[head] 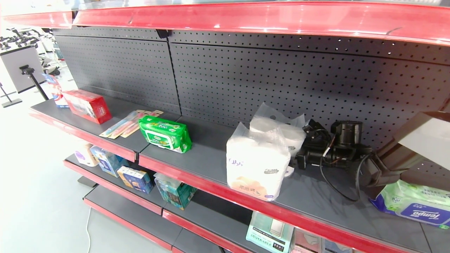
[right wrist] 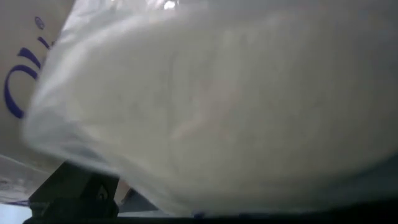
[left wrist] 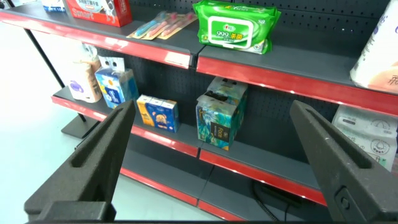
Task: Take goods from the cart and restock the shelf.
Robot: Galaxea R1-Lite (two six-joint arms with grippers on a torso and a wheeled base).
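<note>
red-edged shelf (head: 211, 182) is the biggest thing. on it stands the front roll pack (head: 255, 165), and just behind it the back roll pack (head: 277, 128), touching the right tool (head: 300, 151). it is not clear if that tool grips it. the pack looks light, soft and slippery in its plastic, so its sides seem best to hold. the left tool (left wrist: 211, 118) is spread wide, holding nothing. green wipes (head: 165, 133) lie well apart. the front pack may block the way.

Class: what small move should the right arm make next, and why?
Probably free the right gripper and ease it back off the shelf: the rear toilet-roll pack seems to rest on it behind the front pack, so placing looks done.
</note>
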